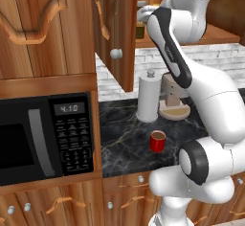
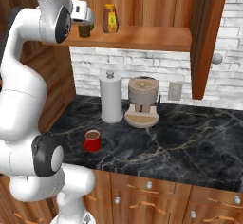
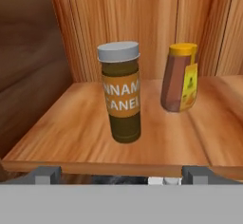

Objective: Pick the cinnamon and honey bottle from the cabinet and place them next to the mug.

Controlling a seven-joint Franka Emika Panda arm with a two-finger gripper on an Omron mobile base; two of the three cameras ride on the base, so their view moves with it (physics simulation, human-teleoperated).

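Arm raised to cabinet (image 2: pixel 142 37) shelf; hand (image 3: pixel 121 173) spread wide, facing cinnamon (image 3: pixel 120 92).

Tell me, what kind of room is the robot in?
It looks like a kitchen. There is a microwave built in beside a dark stone counter, a coffee machine by a paper-towel roll, and a wooden cabinet holding food jars.

Grey-lidded olive cinnamon (image 3: pixel 121 95), red mug (image 2: pixel 92 141)
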